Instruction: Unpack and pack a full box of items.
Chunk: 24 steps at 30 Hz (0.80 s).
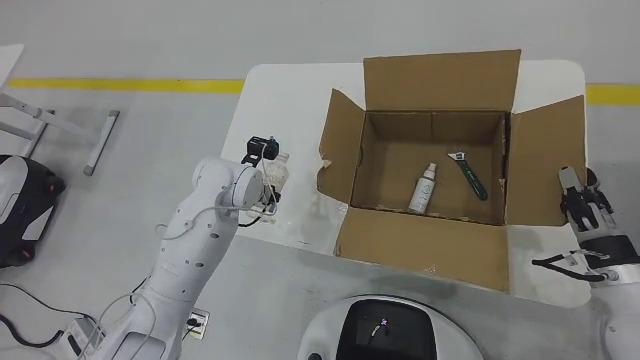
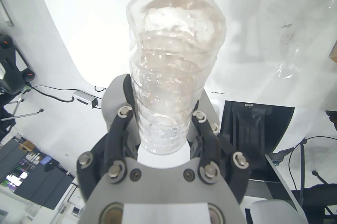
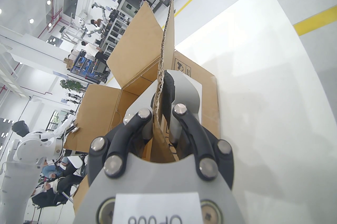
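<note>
Gripping a clear plastic bottle, the L hand is squeezing its base end btw both fingers, w/ the neck pointing away from the wrist. Hand + bottle are hanging over the tabletop nr its left edge, just beside the left flap of the cardboard box. Can't tell if the bottle is touching the surface.

The box is sitting open mid-tabletop, w/ all 4 flaps spreading outward and its right side reaching toward the right edge. Inside, a white spray bottle and a green-handled wrench are lying on the box floor, near each other but apart.

The R hand is pinching the box's right flap edge-on, w/ one finger pressing on each face of the cardboard, nr the tabletop's right edge.
</note>
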Each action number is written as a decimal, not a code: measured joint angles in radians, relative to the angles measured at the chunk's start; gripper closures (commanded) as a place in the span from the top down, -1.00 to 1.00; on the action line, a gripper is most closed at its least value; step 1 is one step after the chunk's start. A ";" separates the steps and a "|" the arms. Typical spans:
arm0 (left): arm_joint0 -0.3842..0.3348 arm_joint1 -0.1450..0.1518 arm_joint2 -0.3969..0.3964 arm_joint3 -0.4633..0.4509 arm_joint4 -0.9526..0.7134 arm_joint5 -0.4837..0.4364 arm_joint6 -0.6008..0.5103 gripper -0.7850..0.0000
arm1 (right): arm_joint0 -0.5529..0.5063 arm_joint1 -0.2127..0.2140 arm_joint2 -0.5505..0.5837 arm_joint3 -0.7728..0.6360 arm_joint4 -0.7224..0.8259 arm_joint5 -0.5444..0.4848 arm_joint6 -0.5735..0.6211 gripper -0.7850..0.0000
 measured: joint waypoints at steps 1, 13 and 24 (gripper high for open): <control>0.008 0.000 0.003 0.010 0.006 0.006 0.018 -1.00 | 0.000 0.000 0.000 0.000 0.000 0.000 0.000 -1.00; 0.047 -0.005 -0.042 0.170 -0.203 -0.027 0.154 -1.00 | 0.000 0.000 0.000 0.000 0.000 0.000 0.000 -1.00; 0.028 -0.005 -0.012 0.220 -0.212 -0.024 0.210 -1.00 | 0.000 0.000 0.000 0.000 0.000 0.000 0.000 -1.00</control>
